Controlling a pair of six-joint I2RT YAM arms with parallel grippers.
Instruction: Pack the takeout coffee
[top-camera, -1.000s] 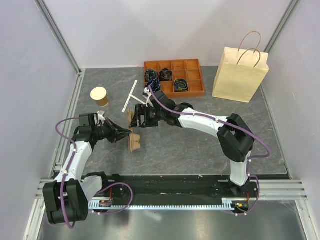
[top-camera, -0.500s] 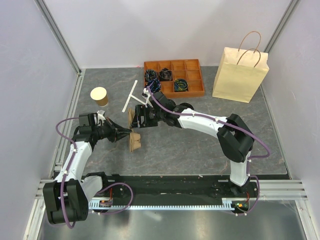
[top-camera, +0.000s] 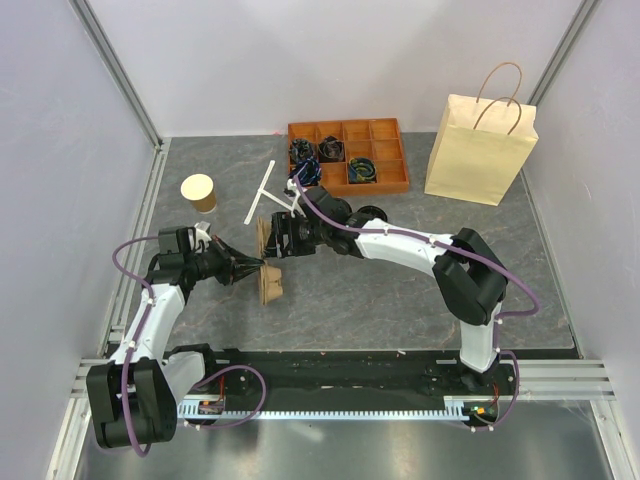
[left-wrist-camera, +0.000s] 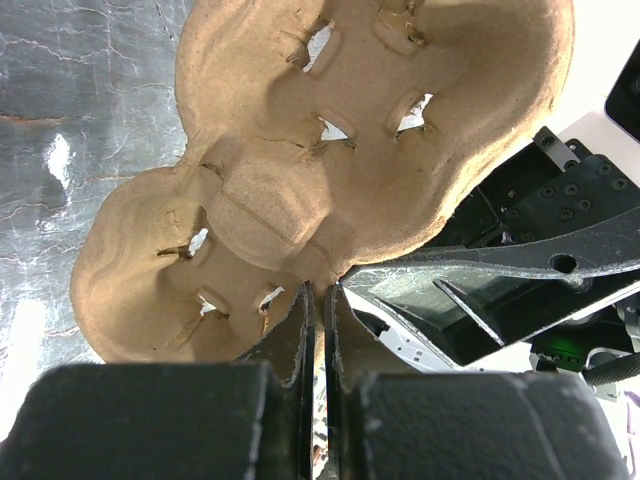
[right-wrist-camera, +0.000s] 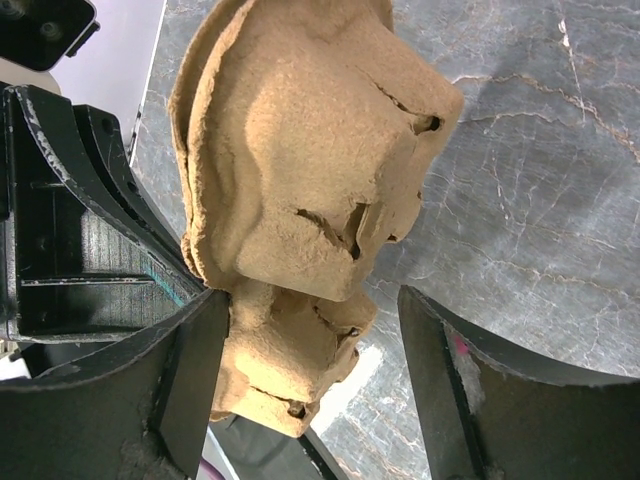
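The left hand (left-wrist-camera: 318, 295) pinches the pulp carrier (left-wrist-camera: 330, 140) by its rim, and the right hand (right-wrist-camera: 312, 312) stands wide open around it

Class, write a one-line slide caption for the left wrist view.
Left pincer shut on the edge of a tan moulded-pulp cup carrier, with the grey table behind.

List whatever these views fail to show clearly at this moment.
- Top view: the dark items in the orange tray are too small to identify.
- Top view: the inside of the paper bag is hidden by its own front wall.
- Left wrist view: the pulp carrier is cut off by the top edge and blocks the table behind it.
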